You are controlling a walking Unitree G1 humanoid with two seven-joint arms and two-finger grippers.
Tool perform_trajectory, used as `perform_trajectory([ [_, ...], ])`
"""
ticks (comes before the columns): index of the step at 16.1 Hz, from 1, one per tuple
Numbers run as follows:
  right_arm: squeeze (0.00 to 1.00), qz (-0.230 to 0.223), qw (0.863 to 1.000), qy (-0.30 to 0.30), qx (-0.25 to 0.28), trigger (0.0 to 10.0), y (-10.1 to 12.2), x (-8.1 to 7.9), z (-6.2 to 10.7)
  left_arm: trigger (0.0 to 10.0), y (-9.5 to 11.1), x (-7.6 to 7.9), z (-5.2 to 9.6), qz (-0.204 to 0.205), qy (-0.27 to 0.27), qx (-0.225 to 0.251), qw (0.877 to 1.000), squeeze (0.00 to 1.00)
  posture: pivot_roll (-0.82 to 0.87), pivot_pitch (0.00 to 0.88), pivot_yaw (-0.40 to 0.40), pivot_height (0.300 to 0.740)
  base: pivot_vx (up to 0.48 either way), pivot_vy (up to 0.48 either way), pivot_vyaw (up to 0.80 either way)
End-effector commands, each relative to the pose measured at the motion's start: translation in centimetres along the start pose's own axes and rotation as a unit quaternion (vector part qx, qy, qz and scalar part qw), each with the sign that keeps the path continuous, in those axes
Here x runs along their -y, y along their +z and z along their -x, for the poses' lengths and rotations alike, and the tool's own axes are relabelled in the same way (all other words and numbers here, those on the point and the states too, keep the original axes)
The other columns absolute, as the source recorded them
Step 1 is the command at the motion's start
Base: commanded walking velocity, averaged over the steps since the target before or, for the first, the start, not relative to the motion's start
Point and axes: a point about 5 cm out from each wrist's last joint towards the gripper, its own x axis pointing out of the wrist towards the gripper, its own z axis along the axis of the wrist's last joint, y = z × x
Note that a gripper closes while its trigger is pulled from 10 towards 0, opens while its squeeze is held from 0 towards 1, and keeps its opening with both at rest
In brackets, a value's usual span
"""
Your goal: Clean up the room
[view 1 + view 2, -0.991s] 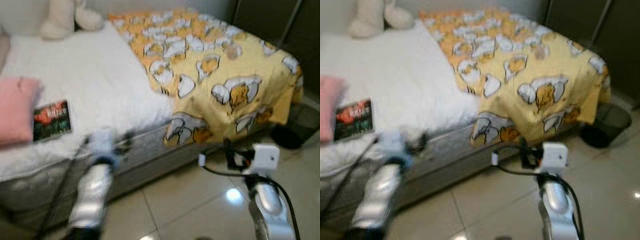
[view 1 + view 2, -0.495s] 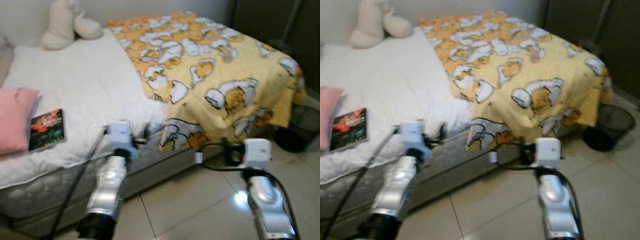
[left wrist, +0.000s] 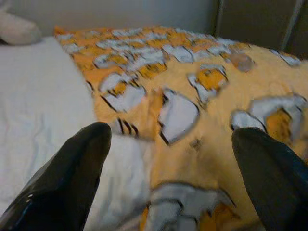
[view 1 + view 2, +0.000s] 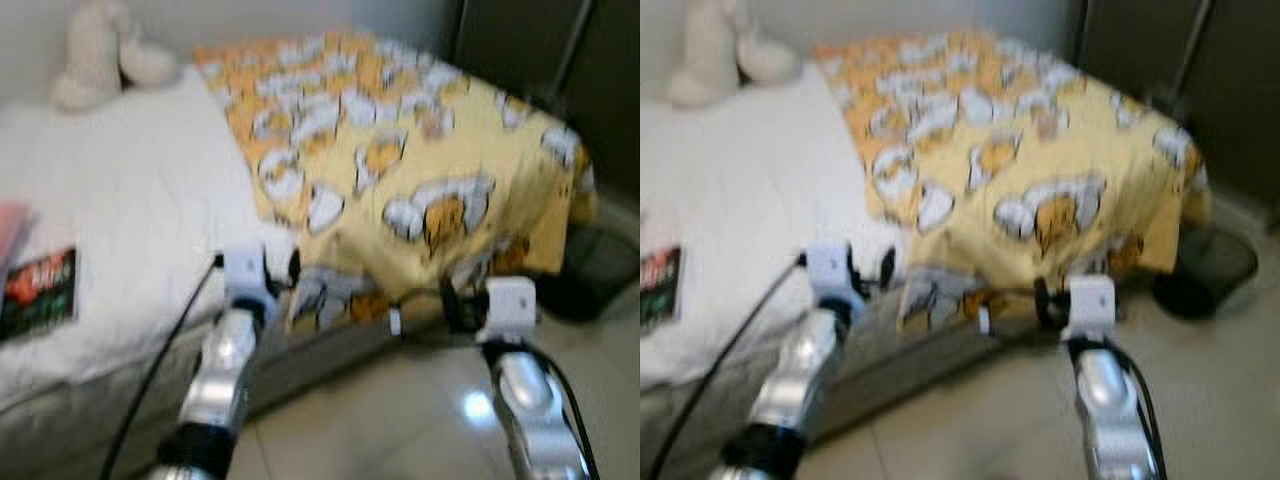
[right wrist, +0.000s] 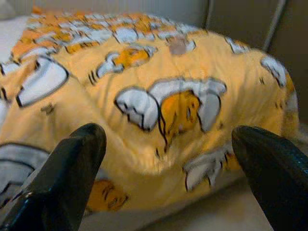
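Soft indoor light, moderately bright. Both eye views smeared by motion blur; yellow blanket (image 4: 400, 170) print and book (image 4: 38, 292) cover unreadable. Lamp glare spot on glossy floor tiles (image 4: 478, 408). White sheet (image 4: 110, 210) near washed out. Dark wardrobe (image 4: 590, 60) in shade. Wrist views softer still; black fingers (image 3: 62, 183) close, out of focus.

Ahead of you stands the bed (image 4: 150, 200), its blanket (image 4: 420, 140) spread from 12 to 2 o'clock. A stuffed toy (image 4: 95, 60) sits at 11 o'clock by the wall, a book (image 4: 38, 292) at 9 o'clock, a bin (image 4: 1210, 265) on the floor at 3 o'clock.
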Motion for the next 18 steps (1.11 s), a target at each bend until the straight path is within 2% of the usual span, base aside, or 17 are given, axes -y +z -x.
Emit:
perform_trajectory([
  [1,0.0,-0.002,1.0,0.019,0.007,10.0,0.5,-1.0,-0.2,10.0,-0.5,-1.3,0.1,-0.003,0.024,-0.013,1.0,0.0,-0.22,0.0,0.085,0.74,0.442,0.0,0.0],
  [8,0.0,0.004,1.0,0.03,0.004,10.0,0.3,-1.2,0.6,10.0,-0.8,-1.9,-0.7,-0.002,0.045,-0.028,0.999,0.0,-0.23,0.01,0.087,0.74,0.479,0.0,0.0],
  [10,0.0,0.007,0.999,0.034,-0.001,10.0,0.1,-1.2,1.2,10.0,-0.6,-2.5,-1.2,-0.017,0.057,-0.027,0.998,0.0,-0.24,0.03,0.083,0.74,0.48,0.0,0.0],
  [11,0.0,0.009,0.999,0.035,-0.005,10.0,0.0,-1.1,1.7,10.0,-1.3,-2.4,-1.5,-0.028,0.057,-0.054,0.997,0.0,-0.25,0.04,0.081,0.74,0.0,0.0,0.0],
  [15,0.0,0.014,0.999,0.042,-0.014,10.0,0.0,-0.7,3.4,10.0,-2.7,-2.7,-1.6,-0.028,0.037,-0.099,0.994,0.0,-0.27,0.111,0.057,0.74,0.0,0.0,0.0],
  [16,0.0,0.008,0.997,0.071,-0.021,10.0,0.1,-0.8,4.9,10.0,-4.0,-3.1,-1.9,0.007,0.028,-0.139,0.99,0.0,-0.29,0.174,0.028,0.74,0.0,0.0,0.0],
  [17,0.0,0.012,0.996,0.085,-0.029,10.0,-0.1,-0.8,5.8,10.0,-4.0,-3.3,-2.0,0.038,0.041,-0.139,0.989,0.0,-0.31,0.202,0.016,0.74,0.0,0.0,0.0],
  [18,0.0,0.017,0.995,0.088,-0.037,10.0,-0.2,-0.8,6.2,10.0,-3.8,-3.1,-2.2,0.044,0.036,-0.137,0.989,0.0,-0.31,0.202,0.016,0.74,0.0,0.0,0.0],
])
